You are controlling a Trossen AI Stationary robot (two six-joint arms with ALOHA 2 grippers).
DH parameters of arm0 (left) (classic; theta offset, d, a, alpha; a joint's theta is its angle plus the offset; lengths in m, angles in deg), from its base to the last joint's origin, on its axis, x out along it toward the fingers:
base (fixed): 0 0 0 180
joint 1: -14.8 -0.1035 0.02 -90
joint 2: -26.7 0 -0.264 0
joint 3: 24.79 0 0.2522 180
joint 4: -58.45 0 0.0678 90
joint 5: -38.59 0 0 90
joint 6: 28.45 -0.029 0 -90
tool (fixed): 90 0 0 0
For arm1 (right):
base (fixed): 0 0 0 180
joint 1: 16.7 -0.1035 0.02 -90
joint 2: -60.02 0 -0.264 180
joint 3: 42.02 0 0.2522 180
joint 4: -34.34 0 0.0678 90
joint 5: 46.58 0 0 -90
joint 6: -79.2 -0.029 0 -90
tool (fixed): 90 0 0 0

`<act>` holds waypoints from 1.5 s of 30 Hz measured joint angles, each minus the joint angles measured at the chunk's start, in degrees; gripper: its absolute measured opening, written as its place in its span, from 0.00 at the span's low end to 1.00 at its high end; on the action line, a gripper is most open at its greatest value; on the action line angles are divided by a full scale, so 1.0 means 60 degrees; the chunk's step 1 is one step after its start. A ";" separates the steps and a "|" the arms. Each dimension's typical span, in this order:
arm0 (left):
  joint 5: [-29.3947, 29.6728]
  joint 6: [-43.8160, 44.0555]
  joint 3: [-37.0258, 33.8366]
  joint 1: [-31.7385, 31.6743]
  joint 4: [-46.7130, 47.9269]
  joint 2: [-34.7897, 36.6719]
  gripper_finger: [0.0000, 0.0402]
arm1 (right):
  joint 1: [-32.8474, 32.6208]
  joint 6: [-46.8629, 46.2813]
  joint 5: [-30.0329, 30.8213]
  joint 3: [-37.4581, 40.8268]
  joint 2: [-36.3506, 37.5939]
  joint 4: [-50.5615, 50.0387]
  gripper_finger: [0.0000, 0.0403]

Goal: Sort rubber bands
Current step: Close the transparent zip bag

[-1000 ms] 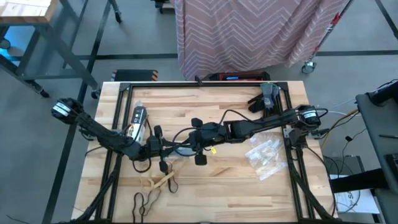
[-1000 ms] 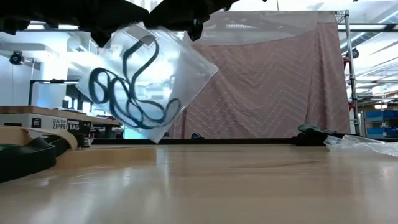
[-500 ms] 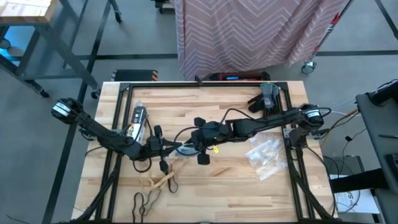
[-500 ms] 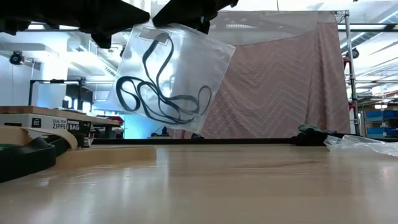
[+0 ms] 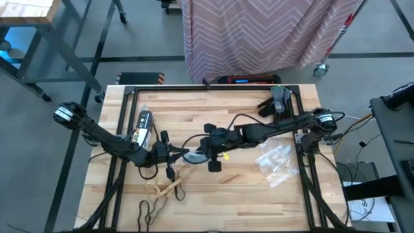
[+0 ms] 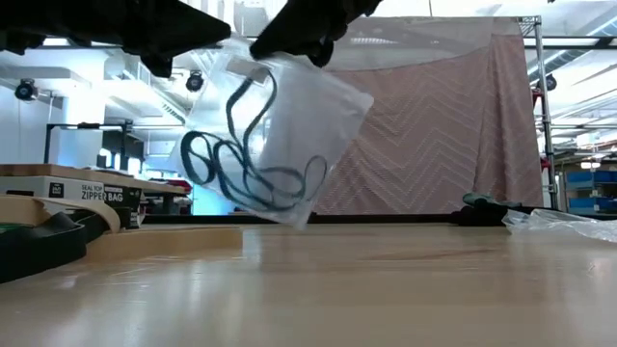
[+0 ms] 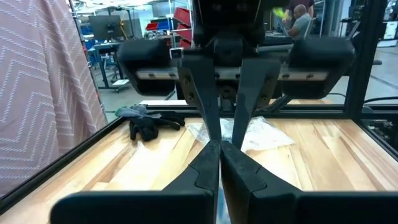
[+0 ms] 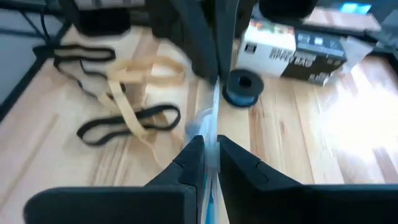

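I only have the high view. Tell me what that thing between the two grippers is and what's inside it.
Observer: A clear plastic bag, hanging above the table in the low view, not touching it. Dark blue rubber bands are coiled inside.
Operator: Confirm both grippers have it.
Observer: The right gripper is shut on the bag's edge, seen in its wrist view. The left gripper has its fingers pressed together in its own view; the high view puts it at the bag too.
Operator: Report what's left on the table.
Observer: The right wrist view shows tan bands and black bands lying tangled together on the wood, beside a box of zipper bags.
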 joint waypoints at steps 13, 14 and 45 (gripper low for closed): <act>-0.0496 0.0820 0.0000 -0.0150 0.0399 0.0000 0.06 | -0.0004 0.2359 0.1145 0.0005 0.0000 -0.0366 0.06; -0.0626 0.0918 0.0000 -0.0208 0.0413 -0.0001 0.08 | -0.0004 0.2630 0.1397 0.0005 0.0000 -0.0422 0.06; -0.1155 0.2149 0.0000 -0.0838 0.1887 -0.0331 0.32 | 0.0024 0.2118 0.2235 0.0048 -0.0143 -0.1281 0.06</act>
